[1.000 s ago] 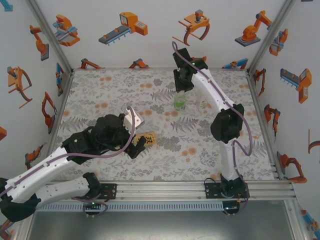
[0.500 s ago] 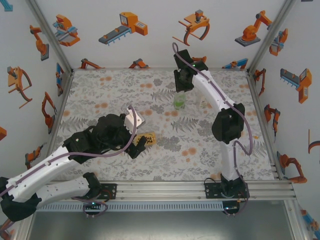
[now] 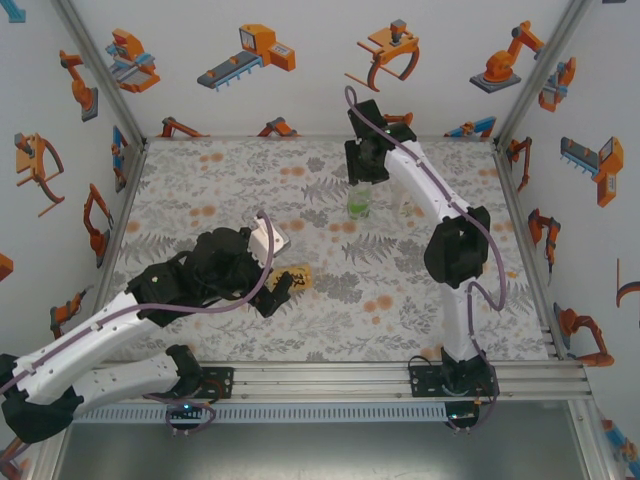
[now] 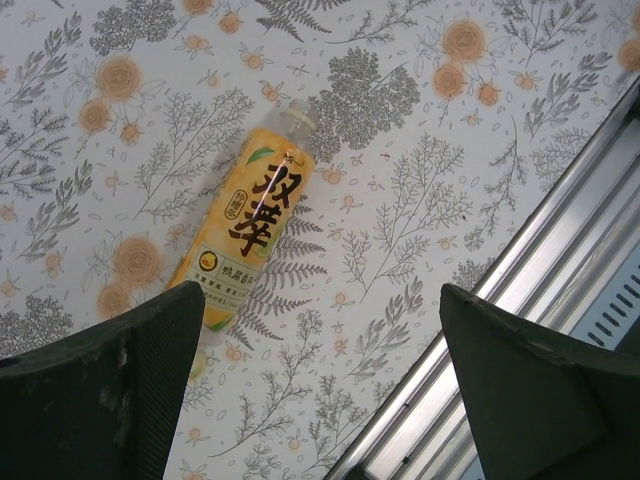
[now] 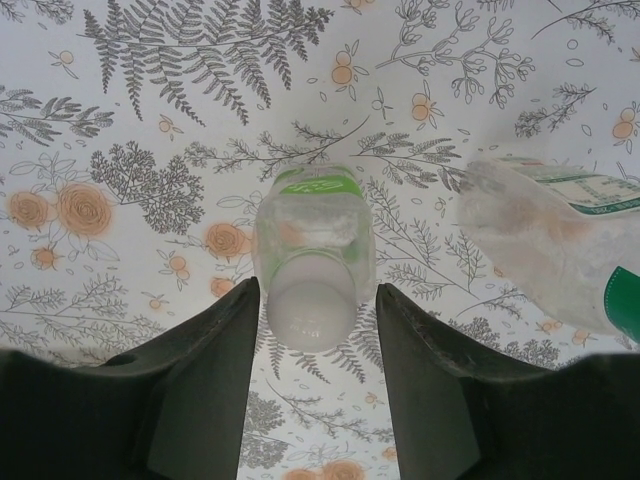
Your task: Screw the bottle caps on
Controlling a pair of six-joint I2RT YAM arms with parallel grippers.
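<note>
Straddling the upright green bottle [image 5: 316, 215], the right end effector [image 5: 317, 290] stands slightly open around its cap [image 5: 313, 315], probably between twists. The left end effector [image 4: 320, 295] hangs wide open, with the amber bottle [image 4: 250, 225] lying ahead.

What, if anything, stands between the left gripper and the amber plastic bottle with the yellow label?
Nothing visible does. The left gripper hangs open above the amber plastic bottle with the yellow label, lying on the floral table.

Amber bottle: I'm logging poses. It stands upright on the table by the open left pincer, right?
No. The amber bottle lies on its side on the table, by the open left pincer; the left wrist view shows it.
</note>
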